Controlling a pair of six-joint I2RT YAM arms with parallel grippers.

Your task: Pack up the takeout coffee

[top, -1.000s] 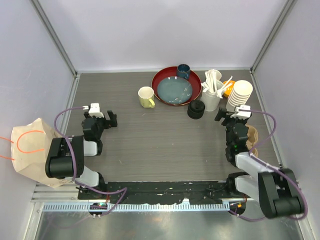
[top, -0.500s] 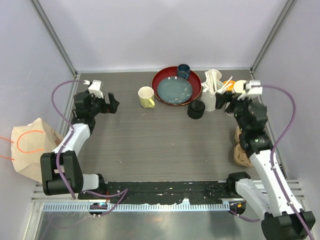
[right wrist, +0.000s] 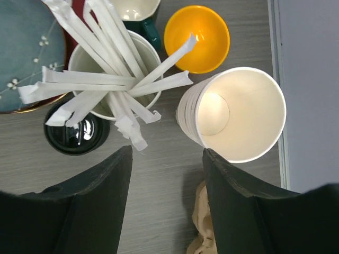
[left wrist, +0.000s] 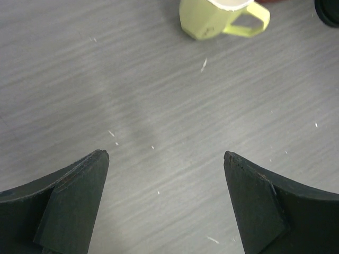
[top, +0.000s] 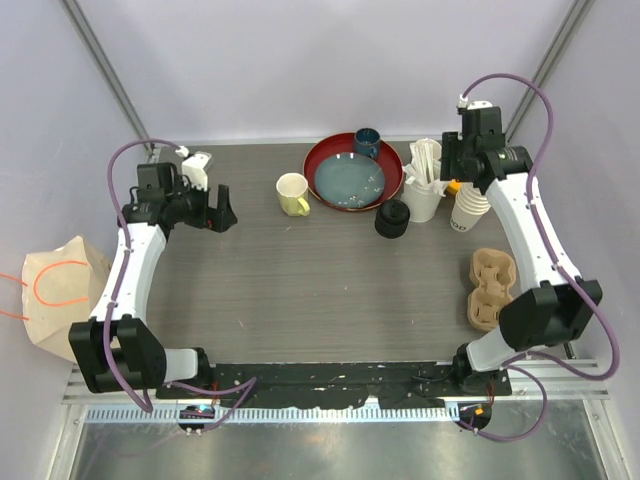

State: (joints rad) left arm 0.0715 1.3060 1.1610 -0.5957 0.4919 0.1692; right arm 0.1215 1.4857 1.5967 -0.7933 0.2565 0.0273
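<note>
Right wrist: black lids partly hidden

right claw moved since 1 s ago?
Yes. The right claw has gone toward the back wall: it was on the near side of the stack of paper cups, and now hangs farther back, by the cup of straws.

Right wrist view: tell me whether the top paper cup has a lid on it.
No, the top cup of the stack stands open, its bare cream inside and bottom plainly showing.
</note>
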